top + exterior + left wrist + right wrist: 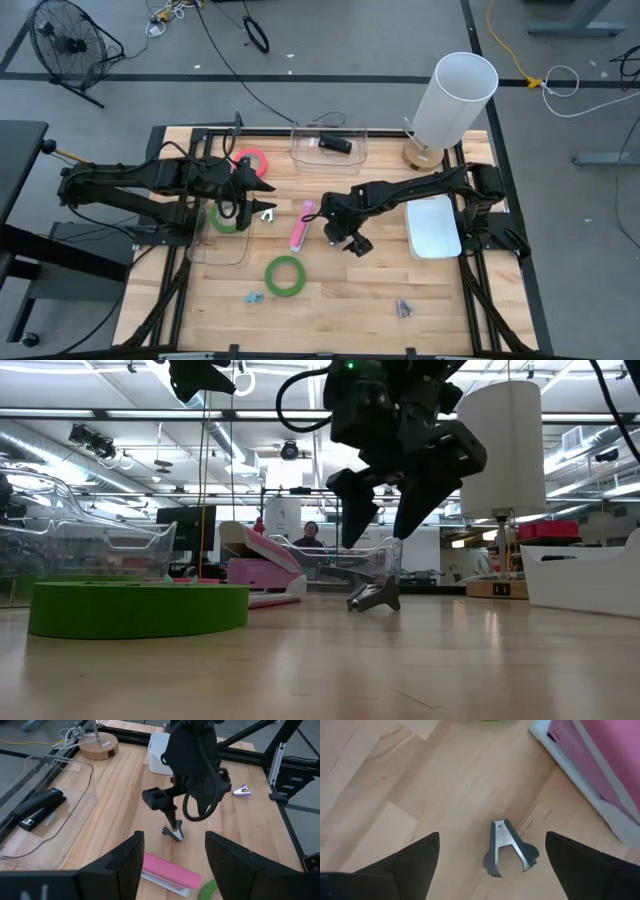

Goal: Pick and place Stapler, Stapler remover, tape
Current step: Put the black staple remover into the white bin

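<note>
A grey staple remover [510,849] lies on the wooden table; it also shows in the low view [375,596] and the left wrist view [174,832]. My right gripper [492,840] hangs open just above it, one finger on each side, touching nothing. A pink stapler [301,226] lies on the table beside them. My left gripper [262,206] is open and empty, raised over the left clear tray. One green tape roll [285,275] lies flat on the table, another [225,219] in the left clear tray. A pink-red roll [252,160] lies at the far left.
A black stapler [335,144] lies in a clear container [300,150] at the far edge. A white bin [433,228] sits at the right, a lamp with a white shade [455,92] behind it. Two small staple removers [252,296] [403,308] lie near the front edge.
</note>
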### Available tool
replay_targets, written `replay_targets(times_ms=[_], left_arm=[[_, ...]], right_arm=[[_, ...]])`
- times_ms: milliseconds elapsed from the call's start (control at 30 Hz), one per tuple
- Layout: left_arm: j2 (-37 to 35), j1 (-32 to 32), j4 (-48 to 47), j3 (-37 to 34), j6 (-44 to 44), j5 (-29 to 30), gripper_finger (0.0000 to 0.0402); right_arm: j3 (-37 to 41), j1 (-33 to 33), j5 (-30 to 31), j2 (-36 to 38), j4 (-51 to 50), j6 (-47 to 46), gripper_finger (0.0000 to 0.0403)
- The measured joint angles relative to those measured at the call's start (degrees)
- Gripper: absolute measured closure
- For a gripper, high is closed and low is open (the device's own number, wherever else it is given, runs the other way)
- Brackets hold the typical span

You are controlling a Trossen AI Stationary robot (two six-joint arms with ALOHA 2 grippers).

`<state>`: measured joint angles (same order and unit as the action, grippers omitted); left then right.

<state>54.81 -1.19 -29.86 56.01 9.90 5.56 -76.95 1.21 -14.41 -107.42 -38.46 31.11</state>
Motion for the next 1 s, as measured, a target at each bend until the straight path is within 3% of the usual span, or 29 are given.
replay_targets(times_ms=[500,700,1000], left_arm=[[-0.01,-0.01,-0.01,0.00,0.01,0.42,0.0189],[-0.02,0.00,-0.03,0.00,0.04,0.83,0.0189],[-0.01,-0.01,-0.03,0.00,0.04,0.83,0.0189]], right_arm=[[0.03,0.41,1.68,-1.17,-0.17,-0.23,0.0045],[0.04,1.52,3.58,-1.15,-5.02,-1.45,0.0062],[0.58,1.62,5.09,-1.15,-3.46,-3.73,0.0097]])
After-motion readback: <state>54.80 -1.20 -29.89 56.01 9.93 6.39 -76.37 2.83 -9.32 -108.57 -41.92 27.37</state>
